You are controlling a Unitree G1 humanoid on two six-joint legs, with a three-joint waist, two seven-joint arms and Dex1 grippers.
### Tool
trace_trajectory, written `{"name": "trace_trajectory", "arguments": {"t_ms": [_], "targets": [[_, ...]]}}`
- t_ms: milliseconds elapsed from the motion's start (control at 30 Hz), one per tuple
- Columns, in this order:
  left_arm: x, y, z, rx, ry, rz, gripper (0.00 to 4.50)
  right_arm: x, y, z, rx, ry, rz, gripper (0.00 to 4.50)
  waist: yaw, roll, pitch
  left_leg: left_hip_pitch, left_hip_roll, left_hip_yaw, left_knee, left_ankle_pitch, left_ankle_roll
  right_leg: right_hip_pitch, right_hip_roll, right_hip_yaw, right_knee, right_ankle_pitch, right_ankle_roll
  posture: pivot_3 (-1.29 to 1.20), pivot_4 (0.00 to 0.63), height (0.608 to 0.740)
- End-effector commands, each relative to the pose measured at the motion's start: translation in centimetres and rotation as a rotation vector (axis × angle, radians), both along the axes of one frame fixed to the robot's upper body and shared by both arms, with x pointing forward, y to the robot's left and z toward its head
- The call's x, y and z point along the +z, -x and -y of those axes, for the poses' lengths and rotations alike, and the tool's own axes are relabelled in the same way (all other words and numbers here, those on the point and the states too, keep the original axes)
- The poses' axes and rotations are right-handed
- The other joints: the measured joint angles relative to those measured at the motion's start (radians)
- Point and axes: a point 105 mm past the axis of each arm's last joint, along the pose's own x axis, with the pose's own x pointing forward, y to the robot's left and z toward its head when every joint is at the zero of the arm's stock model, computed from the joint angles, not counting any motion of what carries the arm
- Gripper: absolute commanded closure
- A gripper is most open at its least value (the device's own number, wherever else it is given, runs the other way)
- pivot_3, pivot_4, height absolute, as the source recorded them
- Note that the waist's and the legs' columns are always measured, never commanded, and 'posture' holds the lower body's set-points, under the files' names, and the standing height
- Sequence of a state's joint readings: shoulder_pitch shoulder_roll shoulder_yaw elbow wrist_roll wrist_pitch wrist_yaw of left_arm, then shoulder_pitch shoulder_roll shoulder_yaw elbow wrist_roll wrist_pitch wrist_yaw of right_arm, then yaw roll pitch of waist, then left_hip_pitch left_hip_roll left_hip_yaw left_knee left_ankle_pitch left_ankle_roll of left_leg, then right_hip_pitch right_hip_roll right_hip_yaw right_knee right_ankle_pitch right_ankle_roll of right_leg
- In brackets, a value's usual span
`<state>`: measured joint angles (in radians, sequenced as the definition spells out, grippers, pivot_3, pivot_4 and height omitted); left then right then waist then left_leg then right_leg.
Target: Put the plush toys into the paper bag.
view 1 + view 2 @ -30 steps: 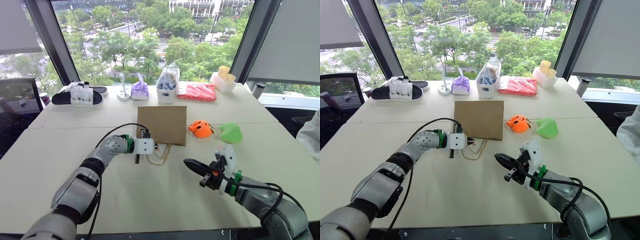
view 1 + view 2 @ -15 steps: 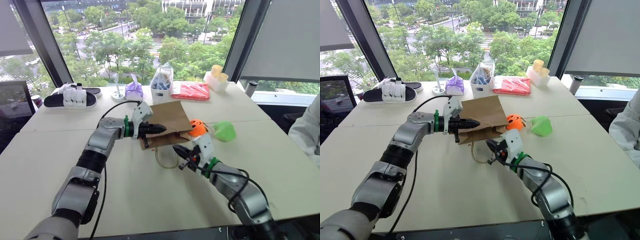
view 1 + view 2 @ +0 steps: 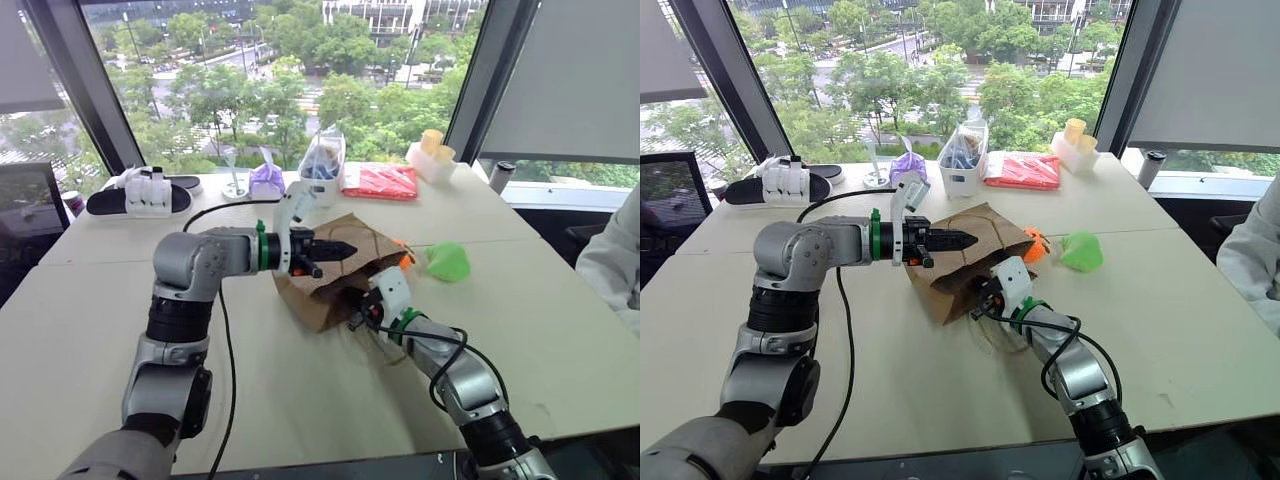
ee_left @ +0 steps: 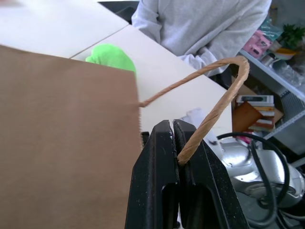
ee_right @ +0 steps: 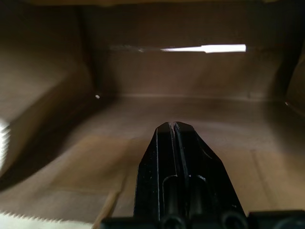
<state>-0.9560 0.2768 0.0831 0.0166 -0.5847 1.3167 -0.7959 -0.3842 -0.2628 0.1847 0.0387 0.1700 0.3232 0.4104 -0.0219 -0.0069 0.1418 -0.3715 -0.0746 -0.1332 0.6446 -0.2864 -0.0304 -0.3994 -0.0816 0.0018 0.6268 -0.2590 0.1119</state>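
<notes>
Nearest to me, the right gripper [image 3: 983,297] has pushed its closed, empty fingers into the mouth of the paper bag [image 3: 955,262]; a second ago it hung over bare table [image 3: 890,400] well short of the bag, and now its wrist view looks along the brown inner walls to the far fold. Just beyond, the left gripper [image 3: 347,248] has its fingers pinched tight on the twine handle [image 4: 209,114] and has lifted it, so the bag, which lay flat on the table a second ago, now stands tilted with its upper side held up and its mouth facing the right arm. I judge that the two arms are opening the bag out, one holding the top up while the other spreads the inside, so that there is room for the toys. Neither toy is in yet: the orange plush toy [image 3: 403,256] peeks out just behind the raised bag, mostly hidden by it, and the green plush toy [image 3: 447,263] lies on the table a little beyond it to the right, apart from both grippers. Farther back, by the window, stand a purple pouch [image 3: 266,179], a clear plastic bag [image 3: 322,167] of blue things and a red packet [image 3: 381,181], none touched. A person's pale sleeve [image 3: 612,268] shows at the table's right edge.
</notes>
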Motion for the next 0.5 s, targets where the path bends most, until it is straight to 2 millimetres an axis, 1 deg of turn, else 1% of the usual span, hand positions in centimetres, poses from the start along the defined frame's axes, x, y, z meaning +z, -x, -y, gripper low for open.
{"name": "trace_trajectory", "arguments": {"t_ms": [33,100,133,200,300,500], "targets": [[2.1,1.4,-1.3,-0.059,0.073,0.006,4.44,1.7,-2.0,-0.7,-0.001,-0.050,0.071,4.50,-0.004,0.000,0.000,0.000,0.000,0.000,0.000,0.000,-0.001,-0.001,0.000,0.001,0.000,0.000,0.000,0.00,0.150,0.740],[1.8,1.3,-1.8,-0.047,0.056,0.010,4.44,1.5,-2.8,-1.0,0.005,-0.065,0.060,4.50,-0.010,0.000,0.000,0.000,0.000,0.000,-0.001,0.001,-0.002,-0.003,0.000,0.002,0.000,0.000,-0.001,0.00,0.150,0.740],[1.7,0.8,-2.1,-0.013,0.055,0.009,4.44,1.3,-3.1,-1.1,0.017,-0.055,0.054,4.50,-0.010,0.000,0.000,0.001,-0.001,0.000,-0.001,0.001,-0.002,-0.003,0.000,0.003,0.001,0.001,-0.001,0.00,0.150,0.740],[2.3,0.0,-2.4,0.033,0.105,-0.006,4.44,0.7,-3.1,-1.4,0.043,-0.045,0.035,4.50,-0.003,-0.001,-0.001,0.001,-0.001,-0.001,-0.001,0.001,-0.003,-0.003,0.000,0.003,0.001,0.001,-0.001,0.00,0.150,0.740],[3.6,-0.5,-2.7,0.063,0.192,-0.019,4.44,-0.1,-2.8,-1.8,0.082,-0.026,0.018,4.50,0.003,-0.002,-0.001,0.000,-0.002,-0.001,-0.001,0.001,-0.003,-0.004,0.000,0.005,0.001,0.001,-0.001,0.00,0.150,0.740],[5.6,-1.2,-3.7,0.104,0.329,-0.037,4.44,-0.7,-2.4,-1.7,0.101,-0.011,0.006,4.50,0.001,-0.002,-0.001,-0.001,-0.003,0.000,-0.001,0.001,-0.003,-0.006,0.000,0.007,0.001,0.001,-0.001,0.00,0.150,0.740]]}}
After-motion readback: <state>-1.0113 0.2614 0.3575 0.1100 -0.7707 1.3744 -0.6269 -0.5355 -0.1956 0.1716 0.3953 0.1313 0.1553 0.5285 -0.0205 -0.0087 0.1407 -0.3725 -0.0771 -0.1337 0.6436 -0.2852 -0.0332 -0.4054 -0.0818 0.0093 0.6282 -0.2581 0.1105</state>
